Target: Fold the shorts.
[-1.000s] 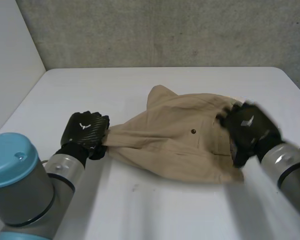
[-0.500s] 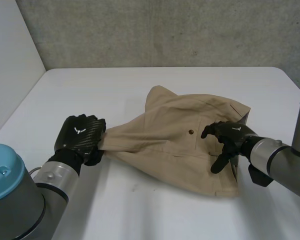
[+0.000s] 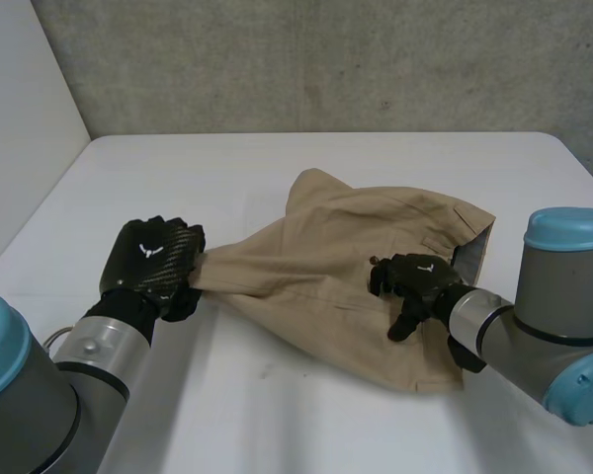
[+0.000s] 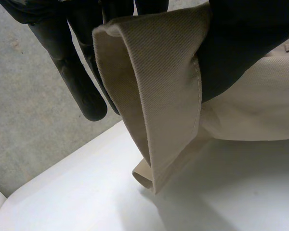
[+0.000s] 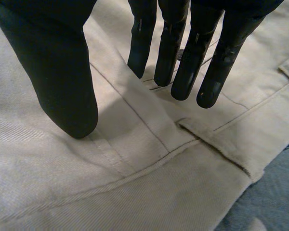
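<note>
Nearest, pinched between left hand (image 3: 150, 259) fingers (image 4: 77, 82) and thumb: one leg hem of tan shorts (image 3: 316, 267), raised just off the desk (image 3: 277, 415). Beyond, under straight, spread right hand (image 3: 415, 276) fingers (image 5: 188, 62) gripping nothing: waistband area. Likely next: right hand gripping waistband, then both hands lifting shorts.

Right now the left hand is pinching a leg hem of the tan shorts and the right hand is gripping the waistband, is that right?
Not quite. The right hand is open: the right wrist view shows its fingers straight over the shorts near the waistband, gripping nothing. The left hand does pinch a leg hem.
</note>
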Controlling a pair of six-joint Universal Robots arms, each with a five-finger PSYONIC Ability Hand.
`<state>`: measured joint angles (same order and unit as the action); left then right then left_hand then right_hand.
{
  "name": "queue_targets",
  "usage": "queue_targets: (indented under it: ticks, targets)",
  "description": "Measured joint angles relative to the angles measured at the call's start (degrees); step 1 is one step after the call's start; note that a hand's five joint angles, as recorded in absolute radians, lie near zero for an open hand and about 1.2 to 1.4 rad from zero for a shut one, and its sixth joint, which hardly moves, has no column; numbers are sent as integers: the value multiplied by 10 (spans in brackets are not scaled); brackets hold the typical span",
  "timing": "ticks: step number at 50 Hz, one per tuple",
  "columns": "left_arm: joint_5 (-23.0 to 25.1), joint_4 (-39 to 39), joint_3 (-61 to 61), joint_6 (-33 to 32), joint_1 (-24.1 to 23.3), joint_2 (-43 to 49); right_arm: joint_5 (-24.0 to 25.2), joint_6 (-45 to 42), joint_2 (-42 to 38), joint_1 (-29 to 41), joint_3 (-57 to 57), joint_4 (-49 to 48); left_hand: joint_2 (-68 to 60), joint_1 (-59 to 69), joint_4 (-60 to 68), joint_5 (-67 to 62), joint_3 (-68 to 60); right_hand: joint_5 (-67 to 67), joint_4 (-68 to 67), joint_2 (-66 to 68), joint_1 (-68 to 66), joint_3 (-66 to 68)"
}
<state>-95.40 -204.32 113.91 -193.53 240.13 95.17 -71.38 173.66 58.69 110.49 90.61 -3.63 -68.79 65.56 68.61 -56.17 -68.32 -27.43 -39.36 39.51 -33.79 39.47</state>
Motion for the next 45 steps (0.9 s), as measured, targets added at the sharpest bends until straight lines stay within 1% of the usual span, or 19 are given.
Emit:
queue_targets:
  ticks: [4, 6, 8, 10, 14, 20, 21, 22, 23, 25, 26, 28, 30, 31, 33, 36, 39, 45]
  targets:
    - [0, -4, 1, 0, 1, 0, 0, 0, -3, 3, 0, 0, 0, 0, 0, 0, 0, -18, -17, 17, -18, 17]
    - [0, -6, 2, 0, 2, -1, 0, -1, -4, 3, 0, 0, 0, 0, 0, 0, 0, -177, -182, 182, -141, 181]
    - [0, -7, 2, 0, 4, -2, 1, -1, -4, 4, 0, 1, 0, 0, 0, 0, 0, -253, -255, 258, -189, 250]
    - [-1, -7, 2, 0, 5, -4, 1, -1, -2, 4, 0, 1, 0, 0, 0, 0, 0, -288, -284, 281, -212, 276]
    - [-1, -7, 2, 0, 7, -9, 2, -3, 8, 4, 0, 3, 0, 0, 0, 0, 0, -295, -288, 281, -212, 278]
    - [0, -7, -19, -2, 8, -57, -1, -16, 112, -1, 0, 15, 0, 0, 0, 0, 0, -295, -288, 281, -221, 281]
    - [1, -6, -37, -3, 9, -85, -1, -24, 173, -3, -7, 25, 0, 0, 0, 0, 0, -295, -288, 281, -221, 281]
    - [1, -6, -41, -3, 10, -91, -1, -25, 187, -3, -9, 28, 0, 0, 0, 0, 0, -295, -288, 281, -221, 281]
    - [3, -5, -57, -4, 10, -111, -1, -33, 240, -3, -20, 40, 0, 0, 0, 0, 0, -295, -288, 281, -221, 281]
    - [5, -3, -75, -4, 10, -128, -1, -37, 274, -3, -30, 49, 0, 0, 0, 0, -1, -295, -288, 281, -221, 281]
    - [8, -2, -89, -4, 10, -141, -1, -40, 305, -3, -42, 60, 0, 0, 0, 0, -1, -295, -288, 281, -221, 281]
    - [14, 2, -109, -4, 9, -158, 0, -43, 331, -3, -56, 70, -1, 0, 0, 0, -1, -295, -288, 281, -221, 281]
    - [25, 12, -141, -3, 6, -182, 0, -46, 379, -4, -87, 98, -1, 0, 0, 0, -1, -295, -290, 281, -221, 281]
    - [25, 12, -141, -3, 6, -182, 0, -46, 379, -4, -87, 98, -1, 0, 0, 0, -1, -295, -290, 281, -221, 281]
    - [40, 30, -170, -1, 3, -201, 0, -49, 410, -7, -114, 134, -1, 0, 0, 0, -1, -295, -290, 281, -222, 281]
    - [50, 50, -180, 2, 0, -206, 1, -54, 417, -9, -120, 160, -1, 0, 0, 0, -1, -295, -290, 281, -226, 281]
    - [54, 66, -172, 8, -2, -192, 0, -61, 406, -10, -104, 175, -1, 0, 0, 0, -1, -295, -290, 281, -226, 281]
    - [52, 78, -139, 18, -2, -134, -4, -66, 318, -7, -48, 176, -1, 0, 0, 0, -1, -295, -290, 281, -228, 281]
